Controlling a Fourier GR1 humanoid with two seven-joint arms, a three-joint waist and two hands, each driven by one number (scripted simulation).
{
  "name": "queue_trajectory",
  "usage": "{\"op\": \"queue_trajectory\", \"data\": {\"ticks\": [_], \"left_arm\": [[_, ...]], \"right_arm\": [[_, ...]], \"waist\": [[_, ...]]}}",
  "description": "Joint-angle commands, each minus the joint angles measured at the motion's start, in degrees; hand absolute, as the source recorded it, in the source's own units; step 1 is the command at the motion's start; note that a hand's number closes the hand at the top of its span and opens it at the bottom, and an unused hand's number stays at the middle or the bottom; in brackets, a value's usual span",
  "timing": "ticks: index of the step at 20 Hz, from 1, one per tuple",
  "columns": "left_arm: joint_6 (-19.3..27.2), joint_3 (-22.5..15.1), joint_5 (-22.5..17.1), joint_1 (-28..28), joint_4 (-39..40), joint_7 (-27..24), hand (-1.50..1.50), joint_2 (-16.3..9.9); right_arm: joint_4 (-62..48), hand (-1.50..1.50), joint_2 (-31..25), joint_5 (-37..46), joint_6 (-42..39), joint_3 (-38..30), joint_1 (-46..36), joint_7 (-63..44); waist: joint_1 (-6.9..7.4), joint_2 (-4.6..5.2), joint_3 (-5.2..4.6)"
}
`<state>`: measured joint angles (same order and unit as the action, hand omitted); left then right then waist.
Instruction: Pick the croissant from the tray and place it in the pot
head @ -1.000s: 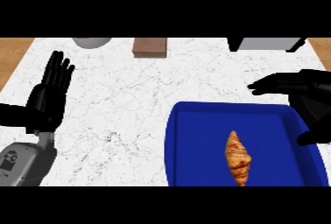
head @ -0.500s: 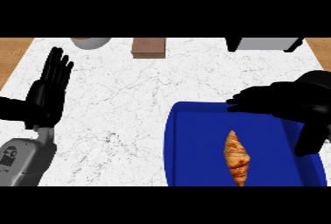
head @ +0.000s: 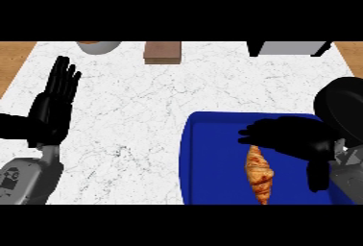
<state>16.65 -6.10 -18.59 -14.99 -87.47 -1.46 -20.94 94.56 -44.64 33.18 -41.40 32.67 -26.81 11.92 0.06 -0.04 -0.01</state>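
Observation:
A golden-brown croissant (head: 260, 176) lies lengthwise on the blue tray (head: 212, 163) at the lower right of the white marble counter. My right hand (head: 292, 138) hovers over the tray with its fingers stretched to the left, just above the croissant's far tip. This hand is open and holds nothing. A grey pot (head: 288, 47) with black handles stands at the far right edge of the counter, cut off by the top of the view. My left hand (head: 53, 103) rests open at the left, fingers up.
A brown block (head: 162, 51) and a grey bowl (head: 99, 46) stand at the far edge. Bare marble lies between the left hand and the tray. A black rounded mass (head: 344, 108) shows at the right edge behind my right hand; I cannot tell what it is.
My right hand has come down and to the left, from beyond the tray's far right corner to over the croissant's far end. The left hand has stayed put.

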Motion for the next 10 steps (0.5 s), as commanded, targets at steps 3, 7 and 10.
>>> {"op": "queue_trajectory", "data": {"ticks": [3, 7, 10], "left_arm": [[-4.31, 3.93, -0.34, 1.12, 0.19, -0.08, 0.00, -0.38], [-3.73, 3.03, 1.60, 0.65, -1.04, 0.92, 0.00, 1.62], [-2.74, 3.52, 3.07, 0.22, -2.22, 3.42, 0.00, 1.97]], "right_arm": [[-0.74, -1.50, 4.89, 5.56, -3.02, -1.19, 2.43, -0.02], [-7.87, -1.50, 4.95, 11.29, -0.18, -0.81, 0.69, 8.14], [2.34, -1.50, 7.69, 11.83, -0.35, -1.40, 8.33, 2.47]], "waist": [[0.10, 0.02, 0.00], [0.41, 0.11, 0.02], [-0.11, -0.05, 0.01]]}}
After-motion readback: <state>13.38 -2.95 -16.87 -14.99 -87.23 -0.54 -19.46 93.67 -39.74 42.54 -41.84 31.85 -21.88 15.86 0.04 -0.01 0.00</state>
